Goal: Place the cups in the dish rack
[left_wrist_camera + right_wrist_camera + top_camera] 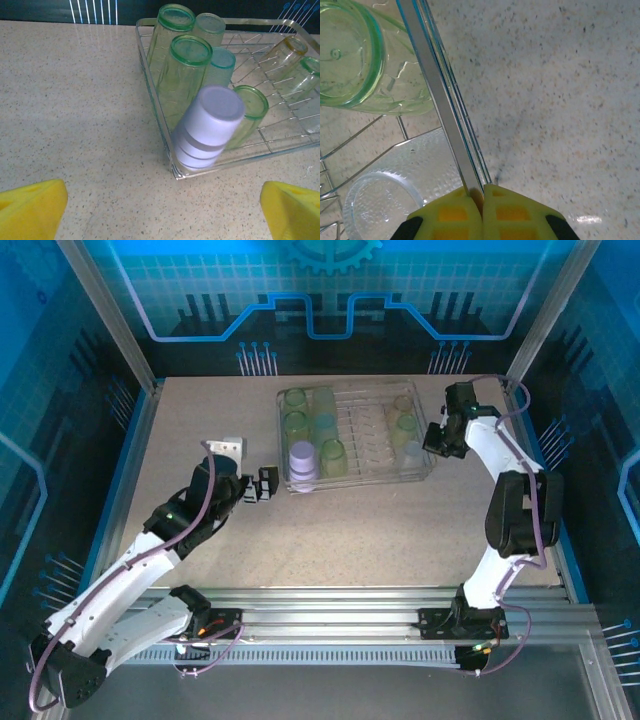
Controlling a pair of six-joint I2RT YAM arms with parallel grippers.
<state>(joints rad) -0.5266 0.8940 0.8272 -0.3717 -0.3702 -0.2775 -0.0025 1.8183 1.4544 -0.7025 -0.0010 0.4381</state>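
The silver wire dish rack [360,483] stands at the back centre of the table, holding several upside-down cups. On its left side are the lavender-white cup [303,460], a teal cup [324,428] and yellow-green ones [296,425]. Its right side holds a tan cup [403,403], a green one [406,427] and a pale clear one [413,453]. My right gripper [482,195] is shut on the rack's right rim [440,95], beside a green cup [350,55]. Just short of the rack's front-left corner [176,172], my left gripper [162,210] is open and holds nothing, with the lavender cup [210,127] ahead.
A small grey camera mount sits on my left wrist. Bare speckled tabletop [380,540] stretches from the rack to the arm bases. Blue enclosure walls close in the table on three sides.
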